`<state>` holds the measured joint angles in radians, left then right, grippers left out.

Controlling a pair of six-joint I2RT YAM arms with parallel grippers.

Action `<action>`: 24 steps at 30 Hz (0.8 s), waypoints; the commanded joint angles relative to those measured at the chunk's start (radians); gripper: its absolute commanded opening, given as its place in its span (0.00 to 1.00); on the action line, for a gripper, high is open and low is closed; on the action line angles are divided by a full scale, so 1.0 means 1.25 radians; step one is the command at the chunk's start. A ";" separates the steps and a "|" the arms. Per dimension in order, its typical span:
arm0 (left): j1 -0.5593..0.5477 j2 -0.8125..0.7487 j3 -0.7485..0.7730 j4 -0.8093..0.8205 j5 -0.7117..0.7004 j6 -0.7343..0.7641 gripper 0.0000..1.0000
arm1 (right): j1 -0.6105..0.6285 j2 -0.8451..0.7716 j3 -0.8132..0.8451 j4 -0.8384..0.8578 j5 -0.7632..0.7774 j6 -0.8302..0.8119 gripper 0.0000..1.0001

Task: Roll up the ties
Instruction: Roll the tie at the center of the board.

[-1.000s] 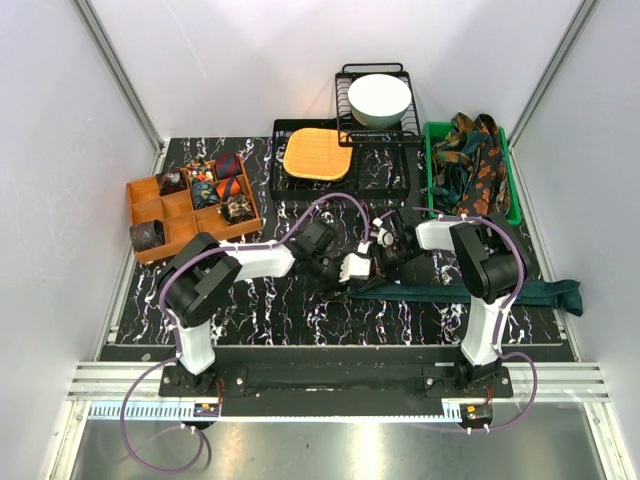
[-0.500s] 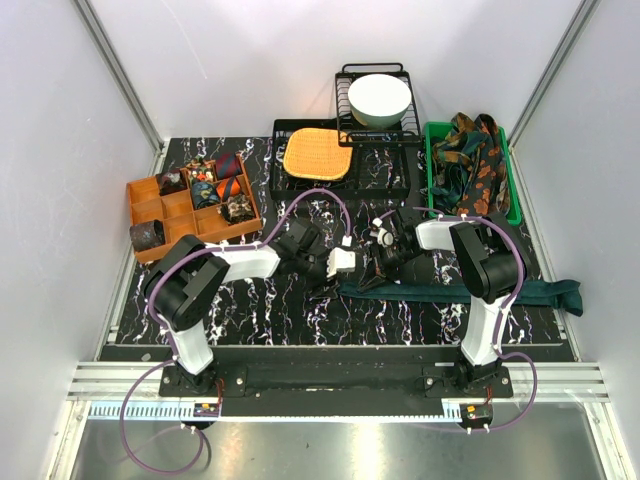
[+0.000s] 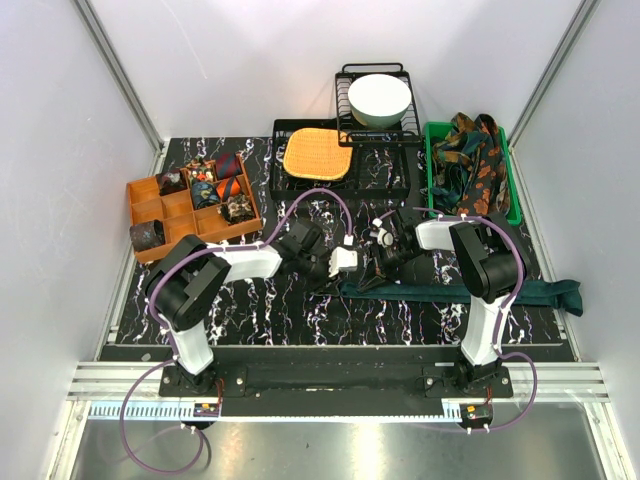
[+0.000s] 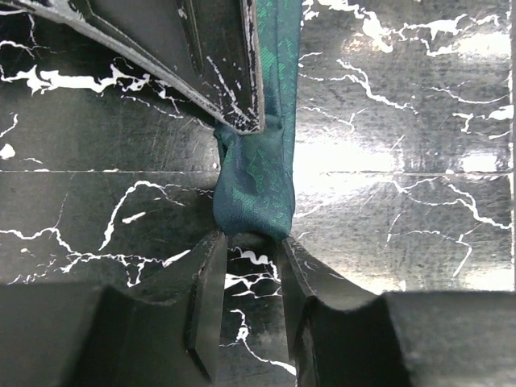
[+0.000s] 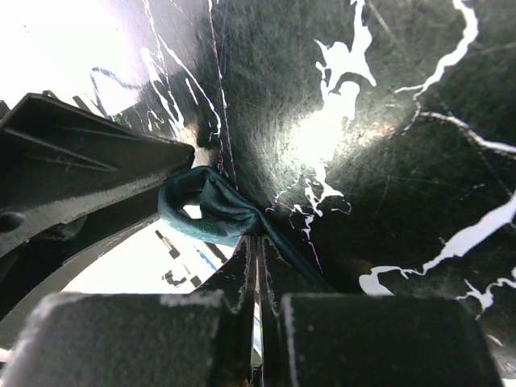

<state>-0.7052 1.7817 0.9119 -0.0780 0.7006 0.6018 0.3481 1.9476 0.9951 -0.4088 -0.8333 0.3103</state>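
Teal tie [image 3: 540, 292]: lies flat along the near right of the worktop [image 3: 270, 310]. Its wide end reaches the right edge, and its narrow end is folded into a small loop at centre, between both end effectors.

Top view: the two arms meet over that loop, but the fingers are not legible there.

Left wrist view: left end effector [image 4: 250, 242] is narrowly spread. Its tips touch the loop's lower edge and marbled surface shows in the gap.

Right wrist view: right end effector [image 5: 256, 246] is pressed together, pinching the fabric just behind the loop.

Surface: glossy black with white veins and patches of glare. White walls [image 3: 200, 70] enclose three sides.

Edges:
- Left: orange compartment tray [image 3: 160, 210] holding rolled ties [image 3: 215, 185].
- Far: black wire tray [image 3: 385, 180] with orange woven mat [image 3: 318, 153], and white bowl [image 3: 378, 98] on a rack.
- Far right: green bin [image 3: 516, 190] of patterned ties [image 3: 480, 165].

Bare worktop shows between the compartment tray and the loop, and along the near edge.
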 commanded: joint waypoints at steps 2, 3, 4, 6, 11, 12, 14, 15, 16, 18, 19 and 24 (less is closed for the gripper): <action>-0.016 0.003 0.044 -0.006 0.047 -0.022 0.33 | 0.009 0.035 -0.006 0.004 0.118 -0.042 0.00; -0.019 0.007 0.048 -0.006 0.046 -0.031 0.33 | 0.009 0.035 -0.007 0.004 0.118 -0.042 0.00; -0.024 0.008 0.055 -0.001 0.045 -0.036 0.33 | 0.009 0.035 -0.007 0.004 0.118 -0.041 0.00; -0.027 0.012 0.063 0.011 0.045 -0.048 0.33 | 0.009 0.037 -0.006 0.004 0.117 -0.041 0.00; -0.046 0.040 0.096 0.029 0.041 -0.073 0.35 | 0.009 0.037 -0.003 0.003 0.116 -0.040 0.00; -0.047 0.042 0.100 0.030 0.042 -0.080 0.35 | 0.009 0.038 -0.005 0.003 0.116 -0.040 0.00; -0.053 0.057 0.107 0.032 0.040 -0.083 0.37 | 0.009 0.036 -0.006 0.004 0.116 -0.040 0.00; -0.056 0.063 0.107 0.034 0.037 -0.084 0.38 | 0.010 0.036 -0.007 0.003 0.116 -0.040 0.00; -0.058 0.066 0.109 0.035 0.036 -0.084 0.39 | 0.009 0.036 -0.006 0.004 0.116 -0.040 0.00; -0.058 0.074 0.107 0.037 0.034 -0.084 0.41 | 0.009 0.037 -0.006 0.003 0.114 -0.041 0.00; -0.058 0.075 0.106 0.037 0.031 -0.084 0.43 | 0.009 0.036 -0.007 0.004 0.114 -0.041 0.00; -0.059 0.068 0.102 0.051 0.027 -0.095 0.48 | 0.009 0.041 -0.006 0.004 0.113 -0.041 0.00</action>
<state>-0.7647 1.8610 1.0153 -0.0639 0.7040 0.5007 0.3481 1.9491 0.9955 -0.4088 -0.8360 0.3103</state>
